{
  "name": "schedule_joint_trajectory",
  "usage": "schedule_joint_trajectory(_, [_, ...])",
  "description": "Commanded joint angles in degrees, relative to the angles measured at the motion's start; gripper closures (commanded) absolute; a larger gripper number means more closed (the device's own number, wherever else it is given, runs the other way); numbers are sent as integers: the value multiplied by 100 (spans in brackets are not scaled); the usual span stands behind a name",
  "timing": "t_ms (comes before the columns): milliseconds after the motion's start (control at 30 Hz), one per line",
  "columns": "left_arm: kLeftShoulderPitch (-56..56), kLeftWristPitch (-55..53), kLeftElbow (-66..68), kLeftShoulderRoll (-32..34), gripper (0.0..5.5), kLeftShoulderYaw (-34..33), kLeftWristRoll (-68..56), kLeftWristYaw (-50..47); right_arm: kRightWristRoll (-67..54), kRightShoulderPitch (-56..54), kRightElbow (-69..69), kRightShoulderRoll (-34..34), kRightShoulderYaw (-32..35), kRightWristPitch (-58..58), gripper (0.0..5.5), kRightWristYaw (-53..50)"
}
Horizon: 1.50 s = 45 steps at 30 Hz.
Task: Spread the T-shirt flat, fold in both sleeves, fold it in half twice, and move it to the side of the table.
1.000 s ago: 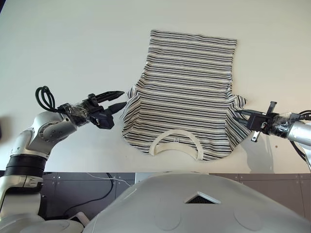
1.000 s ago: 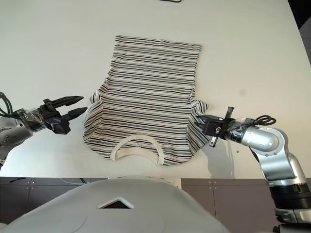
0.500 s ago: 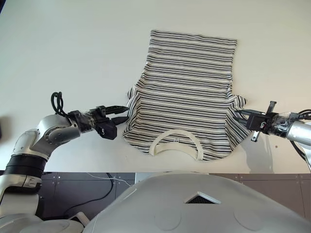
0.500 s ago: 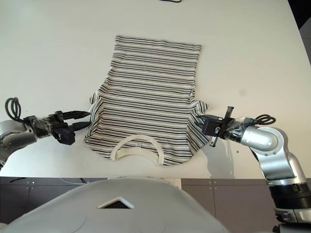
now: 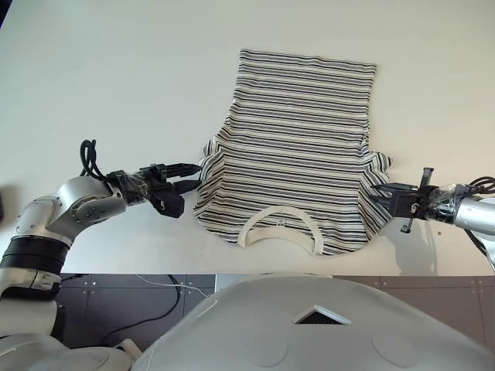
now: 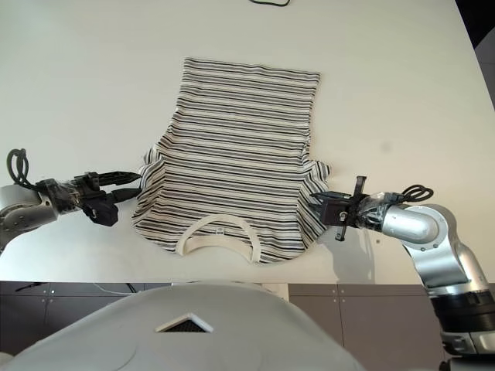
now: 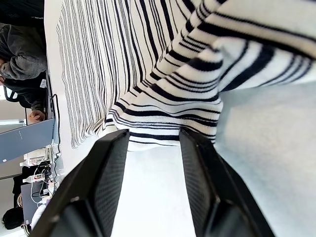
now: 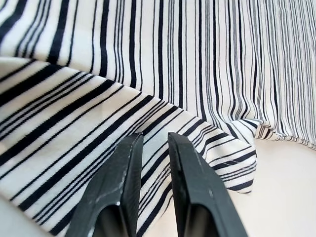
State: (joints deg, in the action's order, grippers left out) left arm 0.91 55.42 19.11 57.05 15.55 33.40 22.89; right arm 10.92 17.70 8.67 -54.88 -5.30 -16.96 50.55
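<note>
The striped T-shirt (image 5: pixel 298 147) is laid on the counter (image 5: pixel 116 77). The fingers of the left gripper (image 5: pixel 195 175) are held apart at one sleeve, and those of the right gripper (image 5: pixel 376 187) are narrowly parted at the other.

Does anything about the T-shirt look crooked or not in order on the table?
Yes. The T-shirt does not lie flat. The left sleeve and the right sleeve are both crumpled against its sides, so its outline looks uneven.

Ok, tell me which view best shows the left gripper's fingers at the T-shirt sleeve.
The left wrist view: the left gripper is open, both fingers close up, the striped sleeve edge at their tips. The eye views show it from above, beside the T-shirt; the right wrist view shows striped fabric.
</note>
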Motion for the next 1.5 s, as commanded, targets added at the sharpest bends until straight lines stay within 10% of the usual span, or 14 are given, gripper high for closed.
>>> schedule_joint_trajectory(33, [132,-221,395,204,363,299,601,170,550,238,-595,-347,-188,-31,457,18])
schedule_joint_trajectory(967, [1533,-1389,-1721,1368,363,-46,-3289,1834,-1048,379,245,-390,405,240,457,182])
schedule_joint_trajectory(1300, [2775,-5355,-3455,1182,363,-1614,-6730,2097,-1772,1240,1043,361,1583,934,457,-510])
schedule_joint_trajectory(1500, [4119,-8369,-4829,496,363,-2938,-9102,171,-1748,1677,1221,815,2012,1024,457,-830])
